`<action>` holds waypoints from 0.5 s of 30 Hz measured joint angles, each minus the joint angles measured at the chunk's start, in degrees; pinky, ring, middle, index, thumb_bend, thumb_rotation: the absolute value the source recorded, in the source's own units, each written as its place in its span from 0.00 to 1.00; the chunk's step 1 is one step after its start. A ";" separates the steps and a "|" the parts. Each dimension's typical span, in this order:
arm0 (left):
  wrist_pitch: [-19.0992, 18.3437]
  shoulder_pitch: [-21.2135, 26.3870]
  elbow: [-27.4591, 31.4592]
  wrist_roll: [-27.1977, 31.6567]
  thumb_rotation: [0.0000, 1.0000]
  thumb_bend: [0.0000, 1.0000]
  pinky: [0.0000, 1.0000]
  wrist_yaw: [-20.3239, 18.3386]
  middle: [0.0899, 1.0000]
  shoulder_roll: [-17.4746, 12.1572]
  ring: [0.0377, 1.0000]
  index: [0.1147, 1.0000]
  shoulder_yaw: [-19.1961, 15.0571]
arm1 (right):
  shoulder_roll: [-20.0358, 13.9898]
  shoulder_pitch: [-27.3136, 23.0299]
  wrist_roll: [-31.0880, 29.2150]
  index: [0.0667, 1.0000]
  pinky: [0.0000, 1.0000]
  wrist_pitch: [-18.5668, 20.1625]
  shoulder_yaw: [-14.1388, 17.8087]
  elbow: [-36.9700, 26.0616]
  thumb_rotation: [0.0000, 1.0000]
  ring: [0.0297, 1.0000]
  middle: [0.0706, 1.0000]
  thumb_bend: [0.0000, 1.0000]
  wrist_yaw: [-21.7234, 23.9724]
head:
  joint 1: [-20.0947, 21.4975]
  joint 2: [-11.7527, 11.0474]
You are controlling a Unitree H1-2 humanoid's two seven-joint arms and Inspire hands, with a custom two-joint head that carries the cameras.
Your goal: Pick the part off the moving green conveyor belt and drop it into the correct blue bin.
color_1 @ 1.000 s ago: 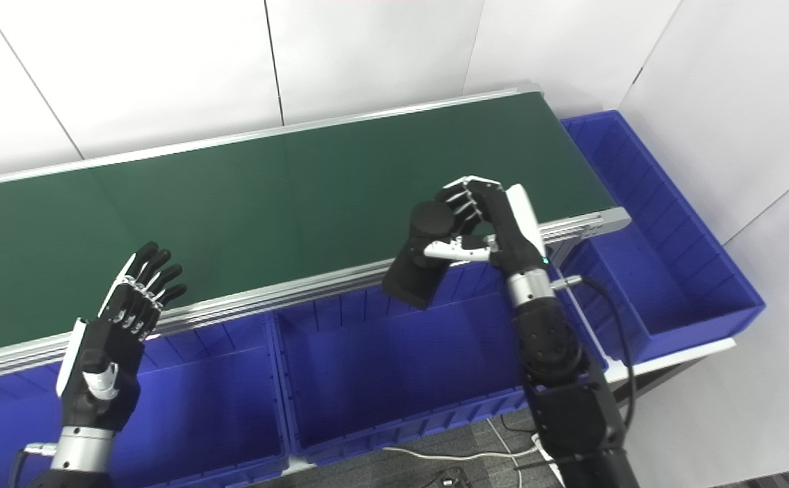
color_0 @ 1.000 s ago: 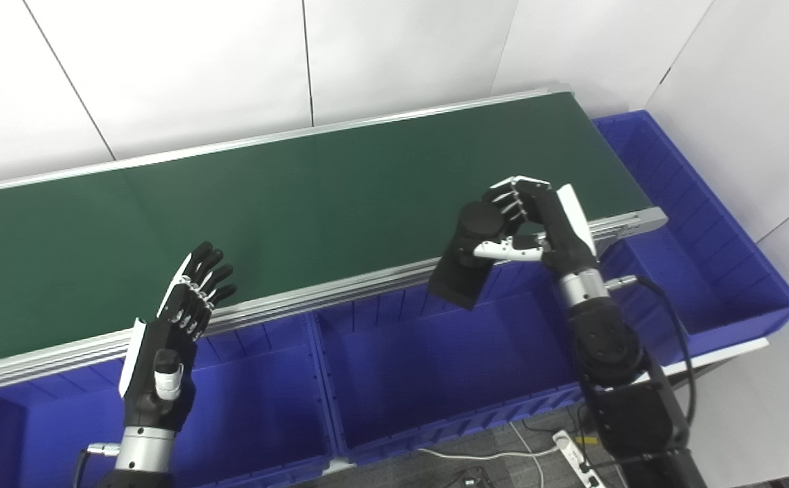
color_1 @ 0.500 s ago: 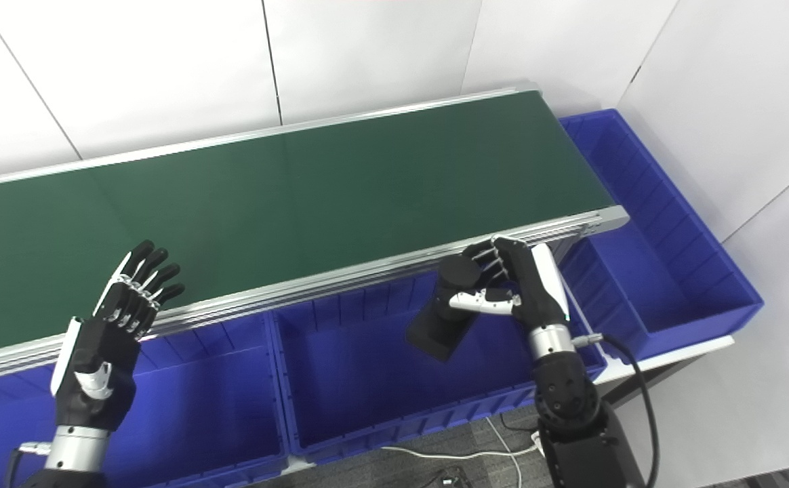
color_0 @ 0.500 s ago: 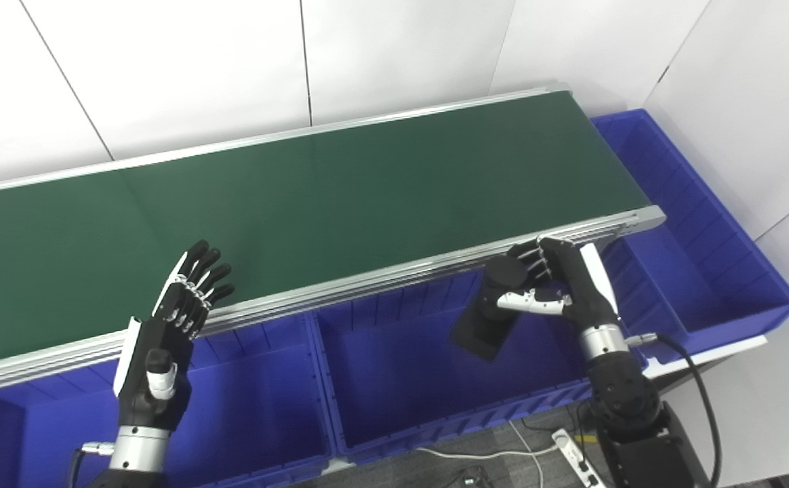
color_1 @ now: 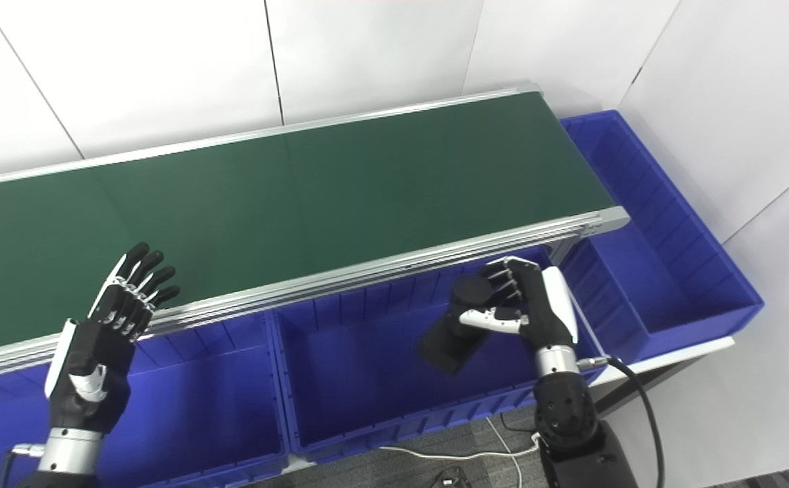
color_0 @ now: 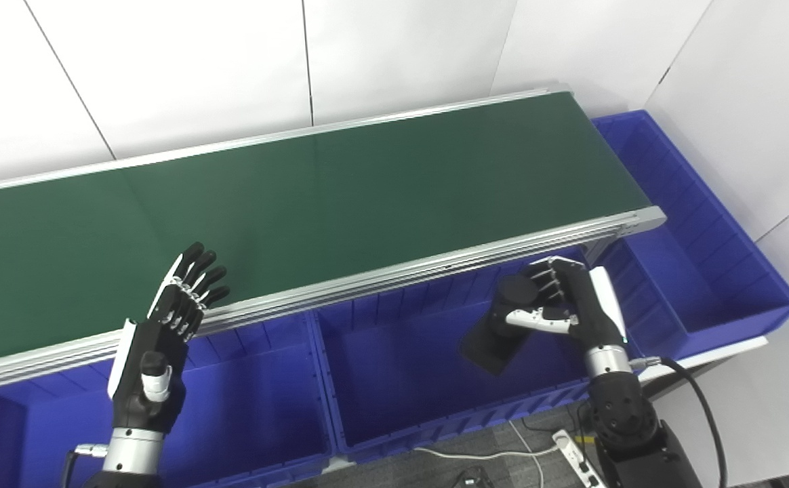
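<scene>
My right hand (color_0: 564, 308) is shut on a black part (color_0: 499, 332), a round cylinder on a square block, and holds it tilted above the middle blue bin (color_0: 394, 366). It also shows in the right eye view (color_1: 459, 332). The green conveyor belt (color_0: 299, 196) carries nothing. My left hand (color_0: 164, 325) is open and empty, raised by the belt's near rail, over the left blue bin (color_0: 252, 400).
A third blue bin (color_0: 706, 271) sits at the belt's right end. The belt's aluminium rail (color_0: 367, 278) runs just behind both hands. Cables and a power strip (color_0: 574, 457) lie on the floor below.
My right hand carried the black part from over the belt's near edge down and toward me, to above the middle bin. My left hand barely moved.
</scene>
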State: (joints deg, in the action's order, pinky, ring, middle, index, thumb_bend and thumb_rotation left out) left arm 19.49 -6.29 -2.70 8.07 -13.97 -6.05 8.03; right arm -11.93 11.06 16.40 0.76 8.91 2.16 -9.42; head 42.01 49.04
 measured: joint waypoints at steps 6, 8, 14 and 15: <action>0.00 0.00 0.02 -0.06 1.00 1.00 0.82 0.00 0.92 0.26 0.88 0.92 0.17 | -0.78 0.21 -0.36 0.91 0.92 -0.15 -1.49 -0.75 0.41 0.95 0.96 0.99 1.28 | -0.26 -0.17; 0.00 0.00 0.02 -0.07 1.00 1.00 0.82 -0.01 0.92 0.40 0.88 0.92 0.21 | -1.46 0.20 -0.16 0.98 0.99 -0.15 -2.16 -0.77 0.49 0.99 0.99 1.00 2.03 | -0.70 -0.17; 0.00 -0.01 0.01 -0.10 1.00 1.00 0.82 0.00 0.92 0.47 0.88 0.92 0.20 | -2.50 0.14 1.86 1.00 1.00 -0.13 -2.98 -0.77 0.53 1.00 1.00 1.00 2.40 | -1.05 -0.26; 0.00 -0.01 0.01 -0.10 1.00 1.00 0.82 0.00 0.92 0.49 0.88 0.92 0.20 | -2.49 0.14 2.01 1.00 1.00 -0.13 -3.09 -0.78 0.52 1.00 1.00 1.00 2.40 | -1.05 -0.26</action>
State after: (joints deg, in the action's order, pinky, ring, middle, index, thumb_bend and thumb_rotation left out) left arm 19.49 -6.31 -2.69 7.97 -13.97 -5.56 8.23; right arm -14.42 11.20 18.41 0.63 5.82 1.38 -7.01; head 40.96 48.78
